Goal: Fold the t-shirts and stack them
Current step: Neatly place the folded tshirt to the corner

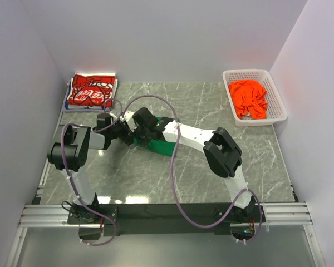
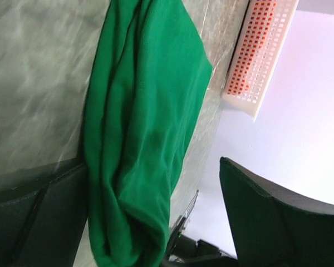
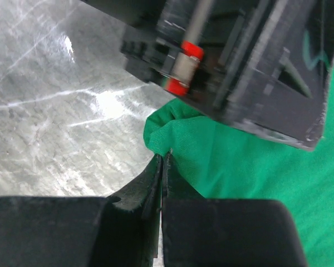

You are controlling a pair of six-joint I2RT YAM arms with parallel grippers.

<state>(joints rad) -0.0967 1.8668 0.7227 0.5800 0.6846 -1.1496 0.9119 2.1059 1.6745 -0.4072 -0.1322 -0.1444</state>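
Note:
The green t-shirt (image 1: 156, 147) lies bunched on the marble table under both arms, mid-left. My right gripper (image 3: 162, 158) is shut, its tips pinching a puckered edge of the green t-shirt (image 3: 250, 167). The left gripper (image 2: 147, 167) is open, and the gathered green t-shirt (image 2: 145, 111) runs between its fingers (image 2: 267, 217), close to the left one. From above, the left gripper (image 1: 121, 131) and right gripper (image 1: 137, 134) nearly meet. A red t-shirt with white print (image 1: 92, 92) lies folded at the far left corner. The orange t-shirt (image 1: 249, 98) sits crumpled in the basket.
A white mesh basket (image 1: 275, 89) stands at the far right against the wall; its side also shows in the left wrist view as the basket (image 2: 261, 50). White walls close in the marble table (image 1: 211, 111) on three sides. A purple cable (image 1: 175, 167) loops over the right arm.

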